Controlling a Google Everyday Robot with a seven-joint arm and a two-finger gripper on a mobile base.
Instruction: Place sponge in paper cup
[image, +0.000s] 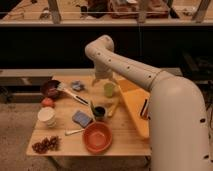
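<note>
A blue-grey sponge (81, 118) lies flat on the wooden table (125, 135), left of centre. The white paper cup (46, 116) stands upright near the table's left edge, a short way left of the sponge. My gripper (103, 78) hangs from the white arm above the back of the table. It is just left of a green cup (109, 89) and well behind the sponge. It holds nothing that I can see.
An orange bowl (97, 137) sits at the front, with a dark cup (99, 112) beside the sponge. At the left are a dark bowl (50, 88), a red fruit (47, 102) and grapes (46, 144). An orange tray (134, 106) is on the right. A utensil (75, 95) and a crumpled grey item (77, 85) lie at the back.
</note>
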